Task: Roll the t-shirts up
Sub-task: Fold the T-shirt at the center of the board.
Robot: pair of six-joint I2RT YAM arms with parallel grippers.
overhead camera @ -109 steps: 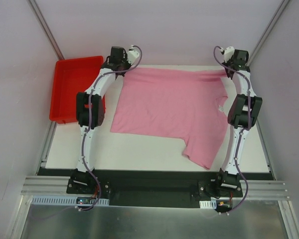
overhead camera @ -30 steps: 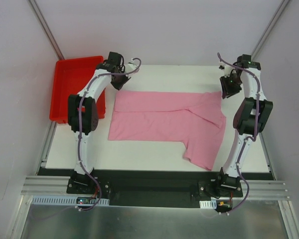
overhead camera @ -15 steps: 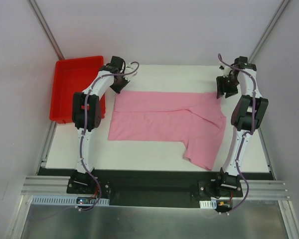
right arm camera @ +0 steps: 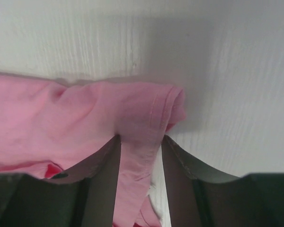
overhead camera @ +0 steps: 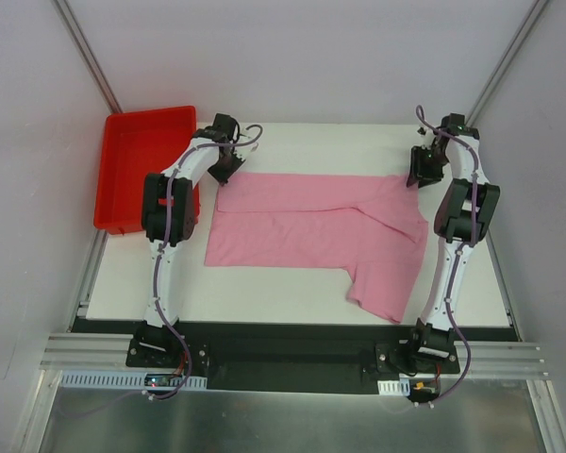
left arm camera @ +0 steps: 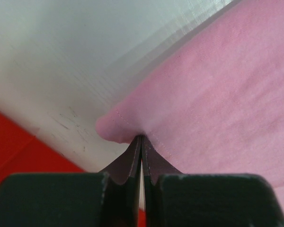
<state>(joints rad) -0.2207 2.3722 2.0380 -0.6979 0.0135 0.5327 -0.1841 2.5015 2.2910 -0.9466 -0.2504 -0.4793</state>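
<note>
The light-pink t-shirt (overhead camera: 311, 222) lies flat on the white table, its far part folded over toward me, one sleeve hanging toward the front right. My left gripper (overhead camera: 229, 167) is at the shirt's far left corner; in the left wrist view it (left arm camera: 141, 140) is shut on the hem of the pink fabric (left arm camera: 217, 94). My right gripper (overhead camera: 421, 172) is at the far right corner; in the right wrist view it (right arm camera: 140, 138) has its jaws parted, with a fold of the shirt (right arm camera: 85, 109) lying loosely between them.
The red plastic tray (overhead camera: 137, 170) stands at the far left on the table, close to my left arm; it also shows in the left wrist view (left arm camera: 19, 156). The white table (overhead camera: 292, 283) shows bare in front of the shirt. Grey walls enclose the sides.
The shirt's far edge has been brought toward me and folded over, making the shirt narrower. Over the last second both grippers moved slightly nearer and down at the far corners.
</note>
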